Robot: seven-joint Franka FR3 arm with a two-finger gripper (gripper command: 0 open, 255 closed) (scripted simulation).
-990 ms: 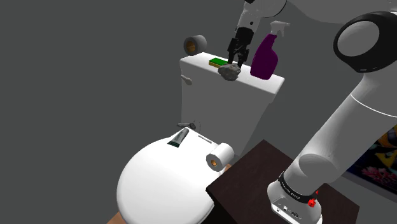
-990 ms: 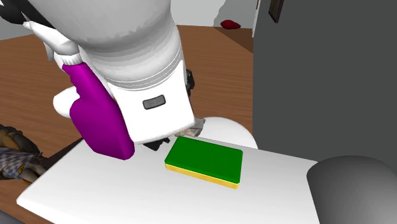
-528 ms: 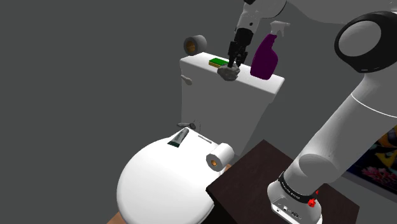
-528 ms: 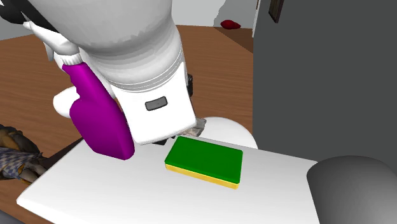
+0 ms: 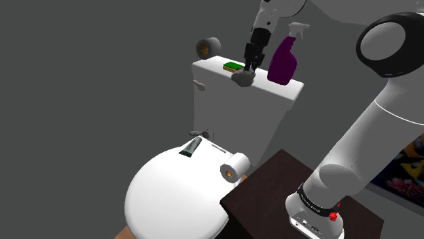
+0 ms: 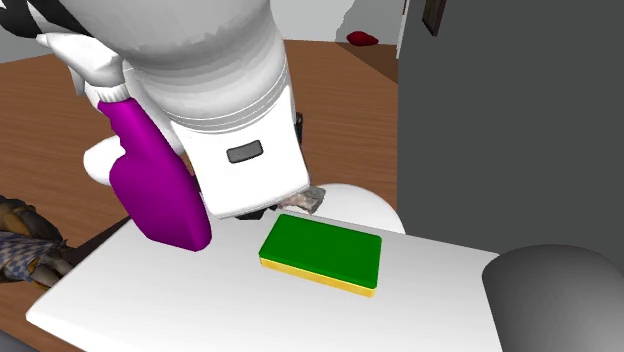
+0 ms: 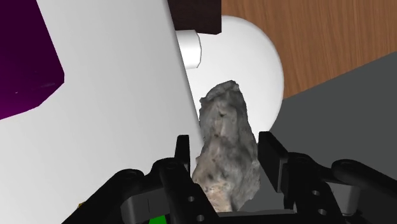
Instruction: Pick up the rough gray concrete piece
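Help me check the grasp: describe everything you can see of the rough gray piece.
The concrete piece is a rough, lumpy chunk, mottled gray with paler tan patches, longer than wide. It is at the edge of the white tank lid, near the green sponge. The claw clasps it, one black finger against each side. Whether it rests on the lid is unclear.

Mottled gray concrete piece (image 7: 226, 146); purple spray bottle (image 5: 283, 60); green-over-yellow pad (image 6: 322, 250), perhaps sponge.
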